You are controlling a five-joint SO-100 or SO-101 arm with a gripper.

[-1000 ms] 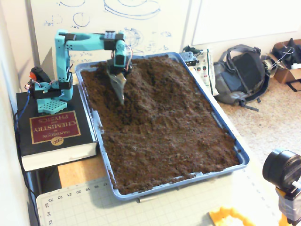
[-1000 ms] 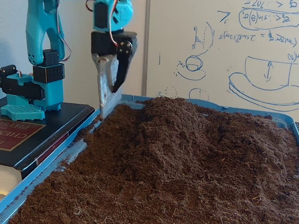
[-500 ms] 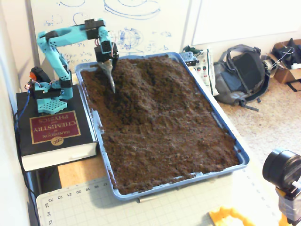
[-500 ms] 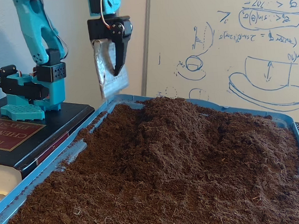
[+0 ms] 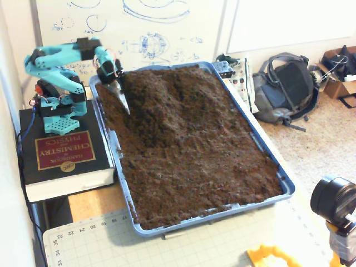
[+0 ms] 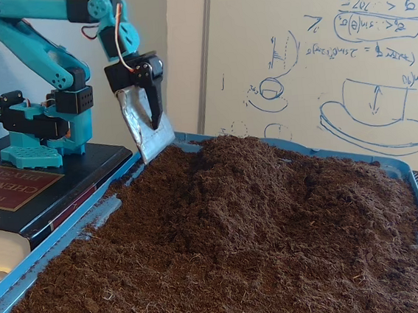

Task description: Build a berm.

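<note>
Change: the arm (image 5: 55, 61) had folded back toward its base over the last second, drawing the gripper (image 6: 149, 129) out of the middle of the far soil to the far-left corner of the tray (image 5: 267, 161), blade lifted clear of the soil in the low fixed view.
Tool: one finger carried a flat metal blade (image 6: 145, 125); the dark finger stood a little apart from it, and nothing was held between them.
Berm: a long hump (image 6: 271, 187) ran along the far end of the tray, highest at the far left, just right of the blade; from above it showed as the raised ridge (image 5: 167, 83).
Handling: loose, crumbly and light, judging by its look; it would slump rather than hold a steep side, so it wanted pushing or scooping with the blade's flat face, not pinching.
Supply: the flatter soil (image 5: 206, 167) nearer the camera looked the place to draw from.
Around: a thick book (image 5: 64, 158) under the arm's base, a whiteboard (image 6: 319, 64) behind, a backpack (image 5: 286, 89) at far right on the floor.
Obstacles: the tray's left rim lay close beside the blade; a low sweep there could catch it.
</note>
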